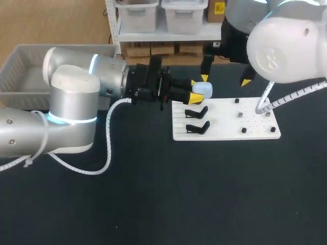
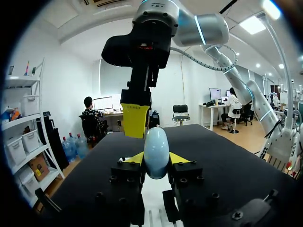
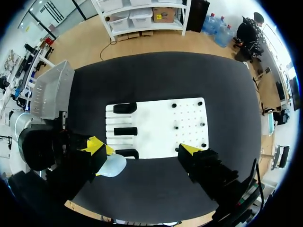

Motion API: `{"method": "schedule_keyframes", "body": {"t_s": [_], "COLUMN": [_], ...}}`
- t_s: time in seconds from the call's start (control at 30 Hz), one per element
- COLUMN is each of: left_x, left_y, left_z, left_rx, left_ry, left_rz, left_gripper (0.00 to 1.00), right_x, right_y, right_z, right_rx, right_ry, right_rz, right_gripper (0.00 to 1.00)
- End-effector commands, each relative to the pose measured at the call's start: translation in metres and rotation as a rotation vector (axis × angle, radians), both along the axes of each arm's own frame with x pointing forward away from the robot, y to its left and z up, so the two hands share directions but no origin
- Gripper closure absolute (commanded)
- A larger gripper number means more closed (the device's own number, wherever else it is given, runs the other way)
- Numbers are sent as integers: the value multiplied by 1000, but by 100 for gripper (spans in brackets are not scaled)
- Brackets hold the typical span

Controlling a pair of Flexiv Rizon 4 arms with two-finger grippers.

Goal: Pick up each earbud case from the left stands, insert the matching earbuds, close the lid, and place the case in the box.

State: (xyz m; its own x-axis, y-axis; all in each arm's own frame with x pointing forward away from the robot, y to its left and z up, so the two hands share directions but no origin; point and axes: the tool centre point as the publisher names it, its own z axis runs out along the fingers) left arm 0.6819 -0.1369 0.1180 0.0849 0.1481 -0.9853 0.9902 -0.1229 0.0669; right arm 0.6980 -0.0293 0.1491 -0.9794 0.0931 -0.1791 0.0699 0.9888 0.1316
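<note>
I am holding the pale blue earbud case [image 2: 156, 150] in my left pincer [image 1: 196, 91], with the yellow tips pressing on it from both sides. It is lifted just off the far left corner of the white board [image 1: 255, 133], which is lying on the bench [image 1: 153, 204]. The case is looking closed to me, with no raised lid showing in any view. My right pincer [image 1: 225, 79] is hanging spread wide just beyond the case and gripping nothing. One finger is close beside the case, not touching it as far as I can tell, and the other is over the far edge of the board.

So I am judging that the pick-up from the stands is done for this case and that the filling step is just starting. The black stands [image 3: 125, 131] on the left part of the board are looking bare. On the right part, small dark pieces [image 1: 240, 116] are sitting well apart. They may be the earbuds, though they are too small for me to tell.

Next I am expecting the lid to need opening. That is calling for my right pincer to narrow and come in on the lid's edge while my left steadies the case. After that, the right is going to have to fetch the matching earbuds from the board. The grey box [image 1: 25, 66] is waiting at the far left, well apart from the case
</note>
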Motion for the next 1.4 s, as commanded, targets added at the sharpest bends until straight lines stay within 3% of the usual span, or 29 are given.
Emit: {"method": "schedule_keyframes", "body": {"t_s": [0.03,0.2,0.27,0.37,0.47,0.67,0.93,1.07,1.23,1.4], "left_x": [-1,-1,-1,-1,0,15,79,113,156,192], "left_y": [0,0,10,26,45,98,201,245,284,307], "left_z": [-1,-1,10,23,40,71,70,67,62,45], "left_rx": [-3,-3,-17,-8,-60,-28,119,128,184,245], "left_ry": [-3,-3,15,21,47,-18,-72,-45,-30,-15], "left_rz": [3,3,30,81,148,283,564,676,723,724], "left_gripper": [100,100,100,100,100,100,100,100,100,100], "right_x": [-8,-24,-33,-43,-46,-46,-46,-46,-46,-46], "right_y": [-7,-10,-12,-16,-17,-17,-17,-17,-17,-17], "right_z": [10,38,48,57,59,59,59,59,59,59], "right_rx": [26,-2,-7,22,36,36,36,36,36,36], "right_ry": [-87,-288,-350,-394,-396,-396,-396,-396,-396,-396], "right_rz": [-10,66,84,84,79,79,79,79,79,79], "right_gripper": [0,0,0,0,0,0,0,0,0,0]}}
